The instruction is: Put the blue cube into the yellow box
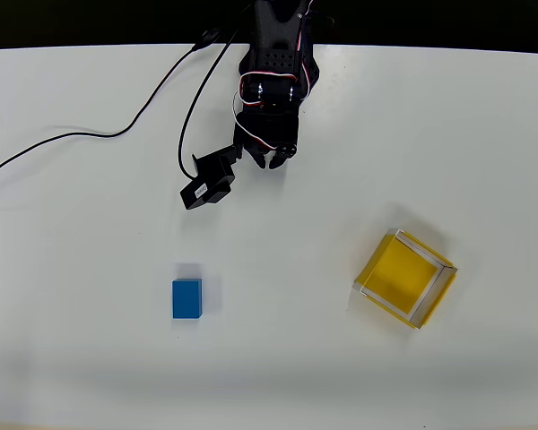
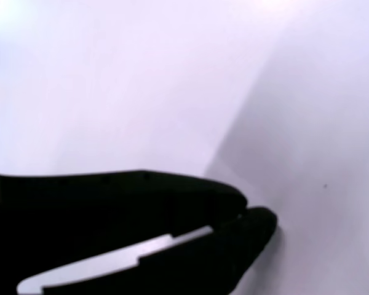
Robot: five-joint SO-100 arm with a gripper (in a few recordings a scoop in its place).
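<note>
The blue cube lies on the white table, left of centre and toward the near edge in the overhead view. The yellow box, a shallow tray with pale walls, sits turned at an angle on the right. My black gripper hangs near the far edge, well above both in the picture and apart from them. The wrist view shows its two dark fingers meeting at their tips over bare white table, with nothing between them. The gripper is shut.
A black cable runs from the arm across the far left of the table. The black wrist camera sticks out to the left of the gripper. Open white surface lies between cube and box.
</note>
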